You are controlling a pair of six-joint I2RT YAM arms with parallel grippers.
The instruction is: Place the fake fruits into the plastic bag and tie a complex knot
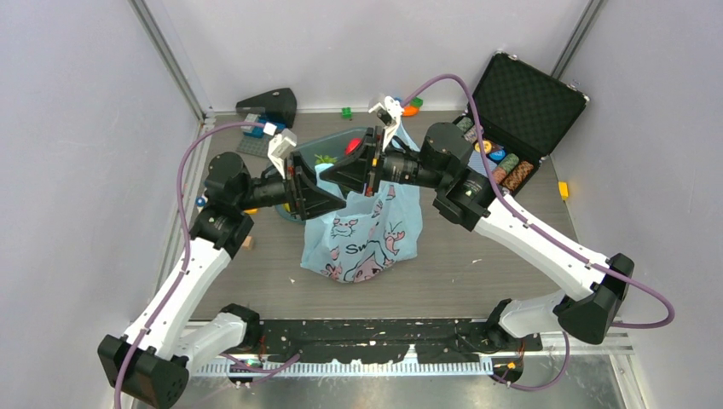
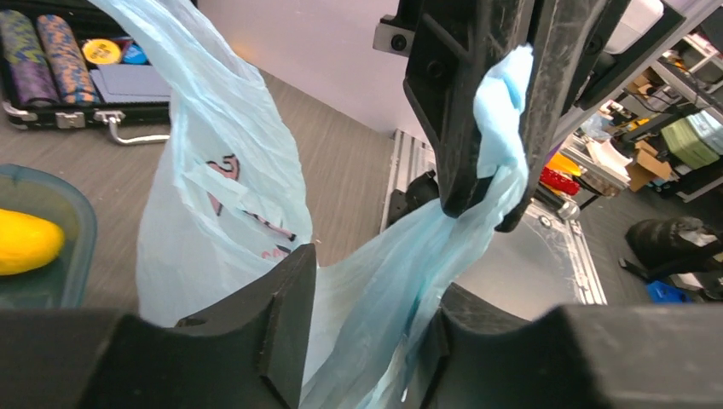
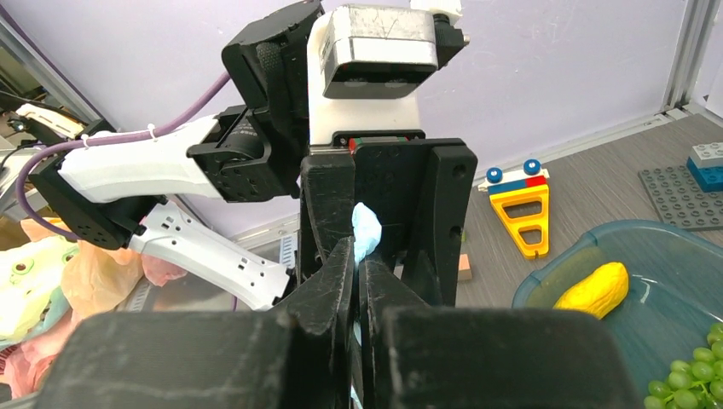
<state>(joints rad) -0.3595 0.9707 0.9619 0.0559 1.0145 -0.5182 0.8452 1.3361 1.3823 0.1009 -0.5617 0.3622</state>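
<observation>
Handover stage, by my reading, though the filling looks unfinished. The bag [image 1: 367, 239] sits mid-worktop [image 1: 477, 264], its bottom apparently resting on the surface and its top drawn up between my two grippers. The right gripper [image 2: 488, 200] is clenched on a twisted strand of the bag's handle [image 2: 503, 111]; the left wrist view shows the blue plastic pinched between its fingers and trailing down from them. The left gripper [image 2: 375, 315] is released: its fingers stand apart and the bag plastic runs loose through the gap. The right wrist view shows the right gripper's fingers shut, with a tuft of blue poking up from between them. So the strand is in the right gripper alone. Behind the bag, the tub [image 3: 673, 281] has fruit in it: a yellow fruit [image 3: 594, 290], green grapes [image 3: 686, 375], and a red fruit [image 1: 351, 146] seen from above. Whether any fruit is in the bag I cannot tell; it bulges but nothing shows through. No finished knot in view. Next move, as I judge it: the left gripper clamps lower on the strand, while the right opens and lets go of the handle. The plastic is thin and looks slippery, so a shallow bite could slide off. The grippers are very near each other, so I'd go slowly to avoid the fingers touching
</observation>
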